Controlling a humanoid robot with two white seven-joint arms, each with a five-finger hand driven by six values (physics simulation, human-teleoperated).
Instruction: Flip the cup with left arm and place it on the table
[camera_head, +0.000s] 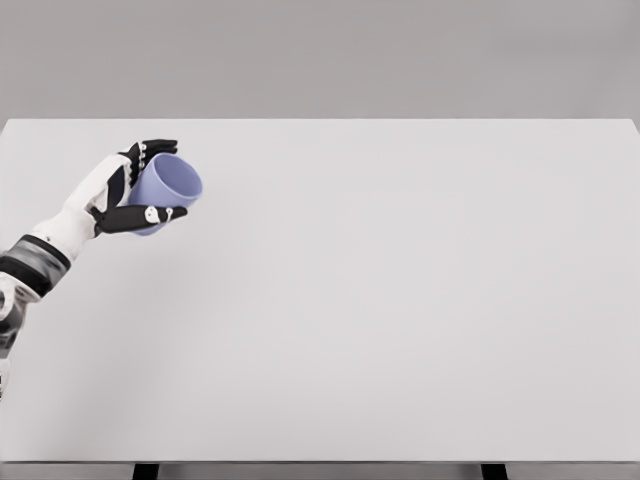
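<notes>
So the cup (166, 192) is gripped in the left robot hand (138, 190) over the far left part of the worktop (400, 300), with the arm coming in from the lower left edge. The black fingers (152, 148) are curled over the far side of the cup and the thumb is pressed along its near side, so the robot hand is closed around it, not spread at all. The cup is seen lying tilted, roughly on its side, with the mouth turned to the right and a bit toward the camera; whether it's clear of the worktop or brushing it can't really be told from this angle, though it looks lifted. Judging by that, the flip looks to be partway done: the cup has been picked up and is caught mid-rotation, neither upright nor upside down. For the next bit, the wrist would probably need to be rolled on until the cup's axis is vertical, then lowered so it's set flat on the worktop before the fingers are let go. A loose grip during that roll could let the cup slip, so a firm hold would be wanted. The right arm isn't seen anywhere.
</notes>
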